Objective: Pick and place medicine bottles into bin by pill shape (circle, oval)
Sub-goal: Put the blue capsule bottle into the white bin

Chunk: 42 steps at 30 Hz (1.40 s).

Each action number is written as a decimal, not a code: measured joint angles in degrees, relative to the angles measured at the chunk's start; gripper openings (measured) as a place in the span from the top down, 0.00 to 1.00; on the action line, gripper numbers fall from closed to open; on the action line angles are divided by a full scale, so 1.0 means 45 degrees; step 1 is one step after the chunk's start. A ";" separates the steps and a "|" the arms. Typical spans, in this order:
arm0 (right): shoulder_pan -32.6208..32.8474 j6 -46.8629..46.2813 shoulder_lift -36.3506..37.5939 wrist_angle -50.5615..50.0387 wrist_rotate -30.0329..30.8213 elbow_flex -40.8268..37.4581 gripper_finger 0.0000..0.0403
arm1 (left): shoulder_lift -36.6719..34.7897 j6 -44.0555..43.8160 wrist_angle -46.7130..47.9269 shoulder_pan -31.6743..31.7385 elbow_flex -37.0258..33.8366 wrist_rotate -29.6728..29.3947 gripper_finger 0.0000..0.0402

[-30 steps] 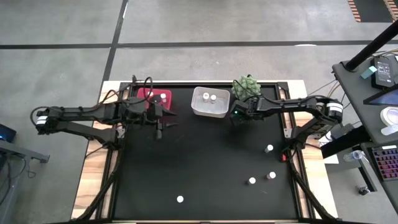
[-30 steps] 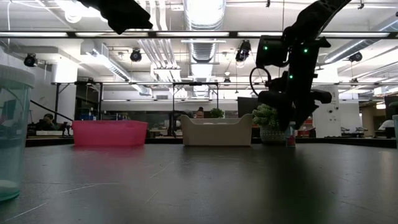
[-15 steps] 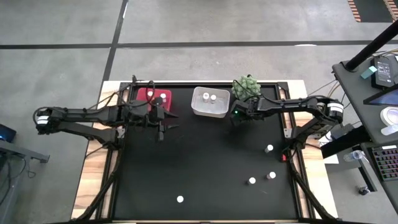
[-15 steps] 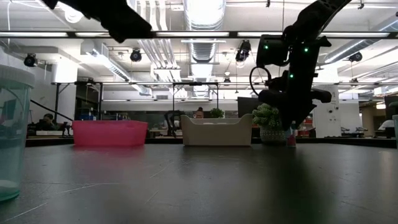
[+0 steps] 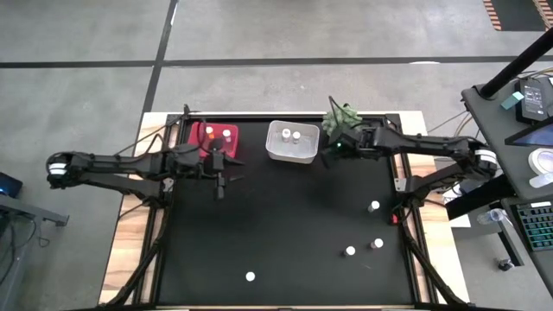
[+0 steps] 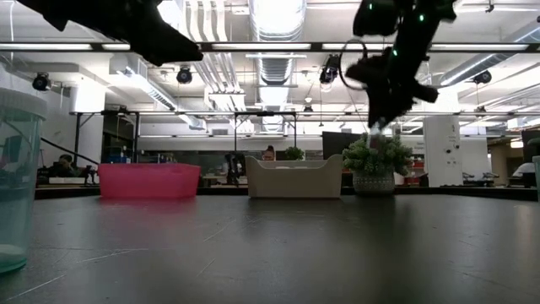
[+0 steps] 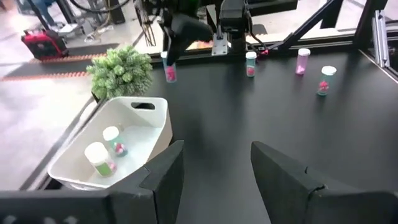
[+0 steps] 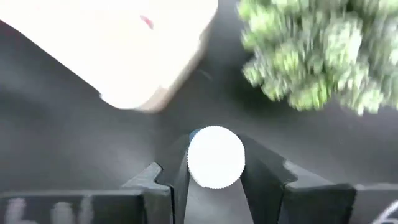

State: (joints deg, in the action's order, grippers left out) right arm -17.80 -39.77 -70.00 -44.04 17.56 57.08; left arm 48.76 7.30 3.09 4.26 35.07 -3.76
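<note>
My right gripper (image 5: 332, 149) is shut on a small medicine bottle with a white cap (image 8: 216, 157). It is raised above the table between the white bin (image 5: 291, 142) and the green plant (image 5: 343, 119). The left wrist view shows the bottle (image 7: 169, 72) with pink pills inside. My left gripper (image 5: 219, 183) is open and empty over the table, just in front of the red bin (image 5: 216, 136). Each bin holds two bottles. Several more bottles stand upright on the table, at the right (image 5: 374, 206), the near right (image 5: 378, 244) (image 5: 350, 251) and the near middle (image 5: 250, 277). My right gripper pinches the bottle between its two fingers (image 8: 258, 165) at the sides of its upper part, by the white cap (image 8: 216, 134). The fingers come from above, pointing down. The bottle hangs upright below them (image 7: 170, 76), lifted clear of the table.
The plant (image 6: 374, 160) stands at the far edge, right of the white bin (image 6: 294, 177), close under the raised gripper. A translucent cup (image 6: 15, 177) stands near the low camera. The black tabletop's middle (image 5: 285, 216) is open.
My right gripper has risen from table level with the bottle, which now hangs clear of the table, and has shifted a little toward the far edge, by the plant. My left arm has drifted slightly toward the near edge.
</note>
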 joint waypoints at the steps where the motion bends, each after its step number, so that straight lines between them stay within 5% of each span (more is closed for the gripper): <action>1: 0.0045 0.0045 0.0043 0.0043 0.0004 0.0234 0.72 | -0.0058 0.0098 -0.0051 0.0024 -0.0053 -0.0001 0.58; 9: 0.0290 0.1205 -0.0887 0.0994 0.0047 0.2076 0.71 | -0.0412 0.0892 -0.2826 0.0139 -0.1405 -0.0007 0.58; 23: -0.0330 0.3409 -0.5180 0.0742 0.0058 0.5799 0.71 | -0.2297 0.0826 -0.2917 0.0640 -0.1600 -0.0682 0.58; 42: -0.1418 0.3337 -0.7660 0.0605 0.0135 0.5959 0.72 | -0.2925 0.0794 -0.2466 0.0635 -0.1715 -0.0677 0.58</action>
State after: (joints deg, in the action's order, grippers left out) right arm -24.18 -24.75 -104.47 -41.32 18.17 83.90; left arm 35.59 10.87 -8.01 7.11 27.35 -6.81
